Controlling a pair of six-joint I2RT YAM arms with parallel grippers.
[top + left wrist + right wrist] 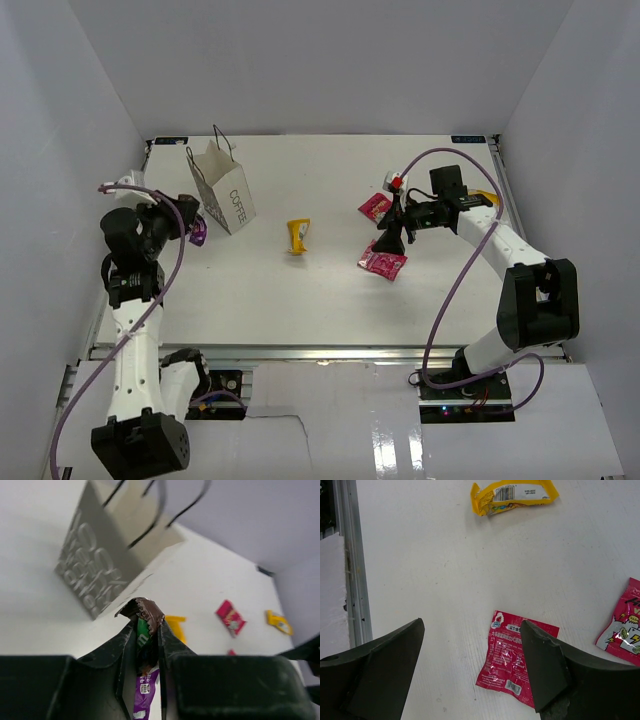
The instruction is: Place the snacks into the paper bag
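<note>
While clenching the left hand [149, 630] on the dark candy wrapper [144, 611], hovering just beside the paper bag [95, 565]. Pinching the wrapper lengthwise between the fingers [117, 655], with its crimped brown end poking past the tips and its purple end trailing back toward the wrist. Looking outward from that hand: facing the bag's lettered side, ahead and to the left, with the thin handles [162, 505] arching above and the open mouth sitting higher than the tips. Standing upright at the far left of the bench [300, 300], that bag, so probably calling for a lift and a short carry over the rim before any letting go.

Spreading the right hand [471, 626] wide and grasping nothing, hanging above a red pouch [512, 655]. Lying flat on the bench between the two fingers [385, 665], that pouch, with its long side running roughly along the reach. Lying just off to the far side, a second red pouch [622, 625]. Lying farther ahead toward the middle of the bench, a yellow packet [512, 495], well apart from the bag. Sitting nearer the right hand than the left, both red pouches.
</note>
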